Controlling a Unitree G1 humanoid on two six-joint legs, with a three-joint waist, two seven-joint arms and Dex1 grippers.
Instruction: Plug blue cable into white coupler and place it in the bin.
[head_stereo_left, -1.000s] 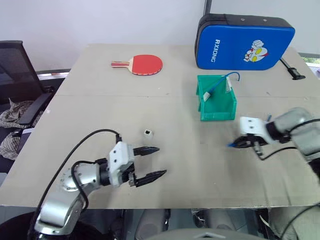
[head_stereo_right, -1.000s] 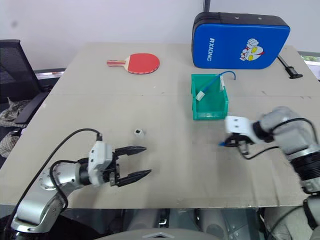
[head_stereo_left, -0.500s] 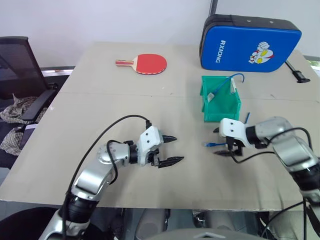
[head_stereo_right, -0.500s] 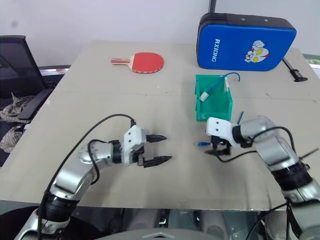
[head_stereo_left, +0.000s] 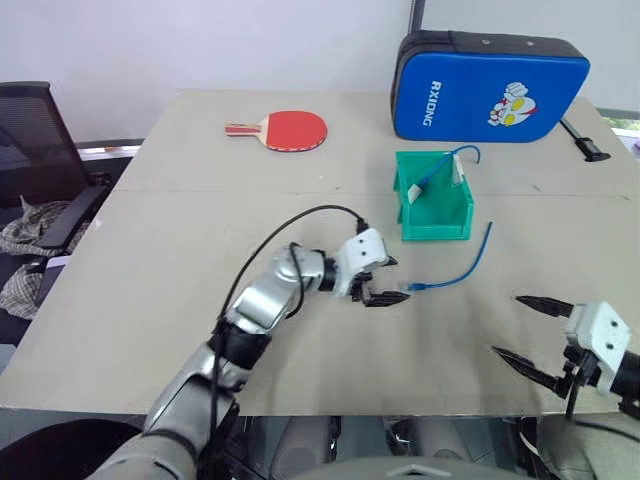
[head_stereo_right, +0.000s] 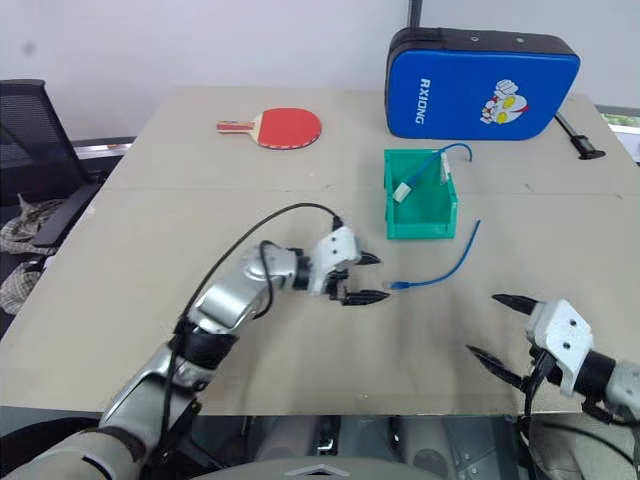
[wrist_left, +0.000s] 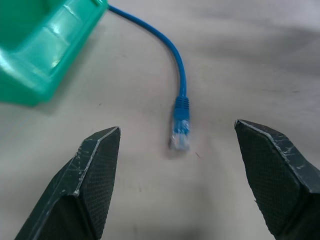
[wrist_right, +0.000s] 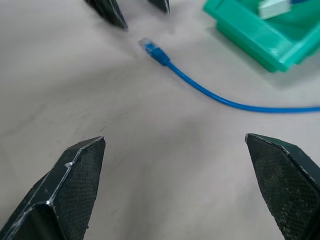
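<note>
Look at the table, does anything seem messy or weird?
A bit. One blue cable lies loose on the table beside the green bin, unplugged, its clear plug before the open left tool. Nothing looks broken or spilled.

Blue cable (head_stereo_left: 462, 268) curved on table, green bin (head_stereo_left: 436, 215) just beside it

An office or a lab room used for robot tests.
A plain beige table (head_stereo_left: 200, 230) stands before a bare white wall (head_stereo_left: 200, 40); a black office chair (head_stereo_left: 40, 150) is at its side. On the table lie a red table-tennis paddle (head_stereo_left: 290, 129) and a blue zip case (head_stereo_left: 490, 85).
</note>
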